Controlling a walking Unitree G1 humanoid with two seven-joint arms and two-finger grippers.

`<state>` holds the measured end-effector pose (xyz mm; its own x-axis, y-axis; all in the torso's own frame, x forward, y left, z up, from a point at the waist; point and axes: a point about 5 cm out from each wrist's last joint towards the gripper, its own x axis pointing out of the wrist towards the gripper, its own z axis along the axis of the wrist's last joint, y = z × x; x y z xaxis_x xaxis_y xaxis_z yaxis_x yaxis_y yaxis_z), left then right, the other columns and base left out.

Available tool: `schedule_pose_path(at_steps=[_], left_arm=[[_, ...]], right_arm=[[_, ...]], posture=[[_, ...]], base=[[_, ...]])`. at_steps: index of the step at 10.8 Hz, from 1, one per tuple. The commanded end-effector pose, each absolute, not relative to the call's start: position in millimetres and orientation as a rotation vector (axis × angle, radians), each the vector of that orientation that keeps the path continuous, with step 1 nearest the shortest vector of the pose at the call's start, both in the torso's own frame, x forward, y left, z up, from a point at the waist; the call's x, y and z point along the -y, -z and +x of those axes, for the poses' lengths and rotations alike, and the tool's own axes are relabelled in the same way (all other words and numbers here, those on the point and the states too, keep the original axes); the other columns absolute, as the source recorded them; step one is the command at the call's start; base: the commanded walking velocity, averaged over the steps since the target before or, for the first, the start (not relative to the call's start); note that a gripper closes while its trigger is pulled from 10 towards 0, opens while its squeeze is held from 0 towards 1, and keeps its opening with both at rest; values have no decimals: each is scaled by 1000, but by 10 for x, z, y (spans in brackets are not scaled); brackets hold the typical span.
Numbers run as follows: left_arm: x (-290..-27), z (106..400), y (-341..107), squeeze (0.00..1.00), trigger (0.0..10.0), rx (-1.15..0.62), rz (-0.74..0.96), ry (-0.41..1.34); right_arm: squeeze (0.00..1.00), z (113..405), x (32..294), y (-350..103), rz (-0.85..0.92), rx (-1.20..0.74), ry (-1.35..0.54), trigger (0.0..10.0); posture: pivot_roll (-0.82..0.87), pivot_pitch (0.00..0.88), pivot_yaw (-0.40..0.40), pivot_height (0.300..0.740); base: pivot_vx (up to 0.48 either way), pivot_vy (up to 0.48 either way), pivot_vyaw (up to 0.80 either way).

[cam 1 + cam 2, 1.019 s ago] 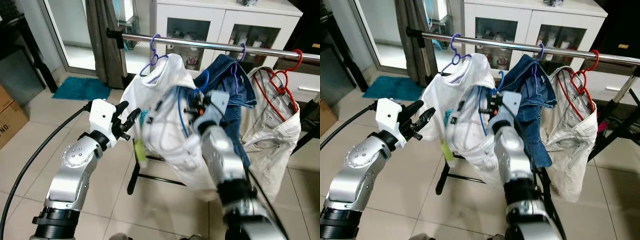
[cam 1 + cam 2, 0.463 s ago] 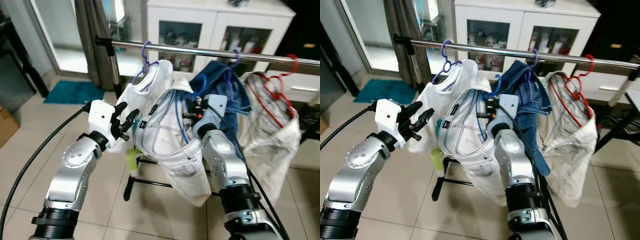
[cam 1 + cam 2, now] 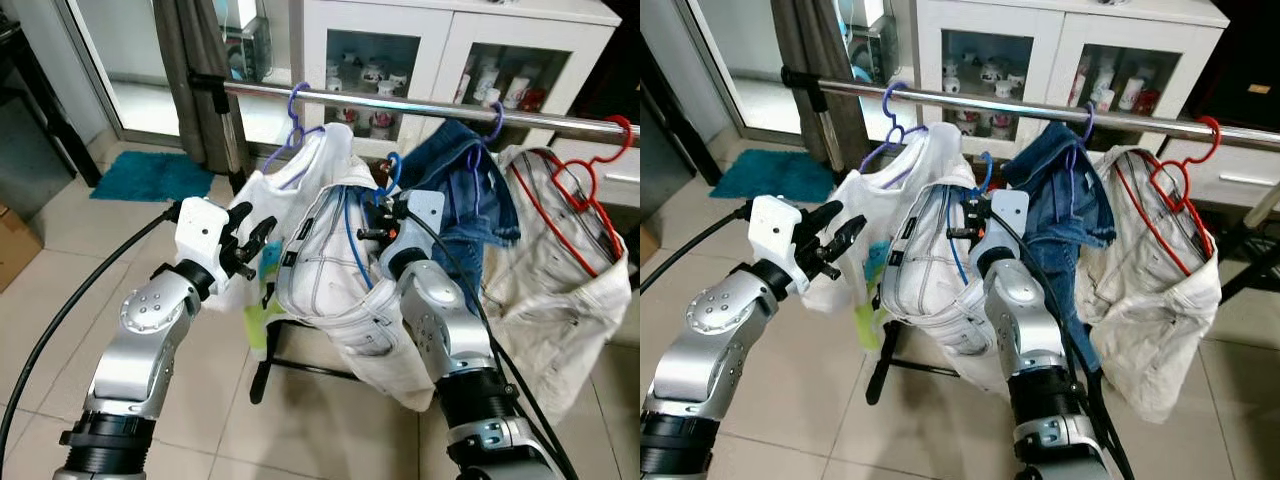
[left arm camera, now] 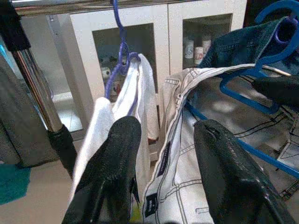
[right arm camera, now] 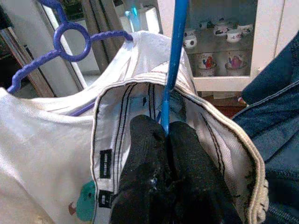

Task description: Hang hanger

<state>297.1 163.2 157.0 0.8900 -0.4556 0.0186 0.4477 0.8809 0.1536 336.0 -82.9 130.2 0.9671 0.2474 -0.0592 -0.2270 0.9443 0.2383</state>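
I hold the blue hanger point(image 5: 174, 65) pinched tight in the right gripper point(image 5: 164, 133), below the rail point(image 3: 420, 105). Left gripper point(image 4: 163, 140) is open, empty. Risk: the hook point(image 3: 392, 170) snags the white shirt point(image 3: 320, 160), missing the rail.

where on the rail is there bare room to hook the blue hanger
The rail is bare between the purple hanger with the white shirt and the jeans' hook, above the blue hanger pinched in the right gripper. From the jeans to the red hanger it is crowded. The left gripper is open.
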Motion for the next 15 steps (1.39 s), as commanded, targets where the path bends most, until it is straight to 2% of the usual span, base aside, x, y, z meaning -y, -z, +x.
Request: schedule_pose_path(at_steps=[1,8,10,15], left_arm=[[-1640,2998,-1582,0,10000,48,159,470],[-1591,3015,-1579,0,10000,45,164,498],[-1565,3009,-1575,0,10000,44,163,510],[-1458,2973,-1599,0,10000,63,131,623]], right_arm=[[0,3405,811,-1516,238,-11,-252,10000],[0,3440,819,-1552,215,-9,-230,10000],[0,3443,838,-1556,204,-10,-223,10000],[0,3462,829,-1638,192,50,-237,10000]], posture=[[0,6,7,740],[-2,6,8,740],[-1,6,6,740],[5,2,1,740]], base=[[352,0,0],[350,0,0],[345,0,-400],[0,0,0]])
